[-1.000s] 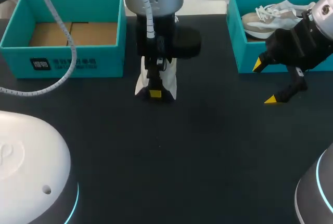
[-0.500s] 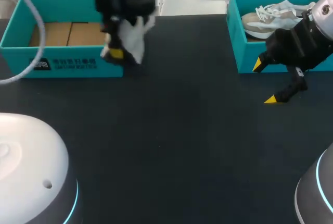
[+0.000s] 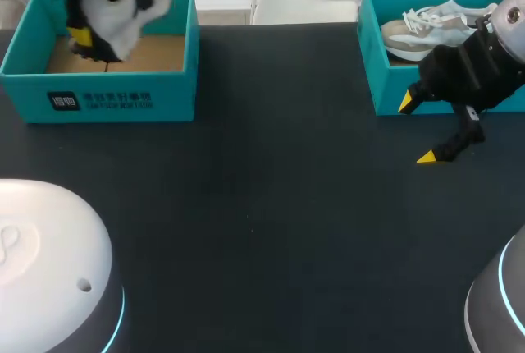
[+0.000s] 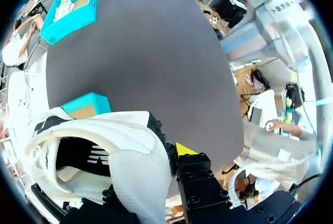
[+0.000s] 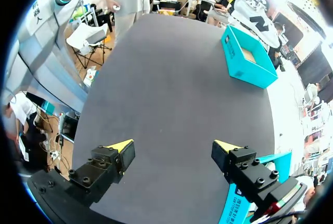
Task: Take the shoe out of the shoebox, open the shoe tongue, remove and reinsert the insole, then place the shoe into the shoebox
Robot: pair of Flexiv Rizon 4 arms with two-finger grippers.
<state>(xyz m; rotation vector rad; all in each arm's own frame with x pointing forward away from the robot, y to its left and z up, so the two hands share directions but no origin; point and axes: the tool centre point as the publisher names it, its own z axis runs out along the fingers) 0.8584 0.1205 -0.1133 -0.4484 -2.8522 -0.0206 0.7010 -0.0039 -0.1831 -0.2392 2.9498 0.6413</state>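
Black table [image 3: 271, 205], seemingly cloth-covered

Bare table [image 3: 271, 205] spreads between left box [image 3: 115, 98] and right box [image 3: 373, 66]. The left gripper [image 3: 86, 37] and its shoe [image 3: 123, 8] hang over the left box's far corner. The right gripper [image 3: 417, 130] stands before the right box, another shoe [image 3: 426, 29] inside.

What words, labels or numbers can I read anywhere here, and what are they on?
Left shoebox, front wall: a dark square logo and a line of small characters, too small to read.
White shoe, held above that box: a dark emblem on its side, no words legible.
Right shoebox and the beige shoe in it: no print visible.
Nothing here is clear enough to quote.
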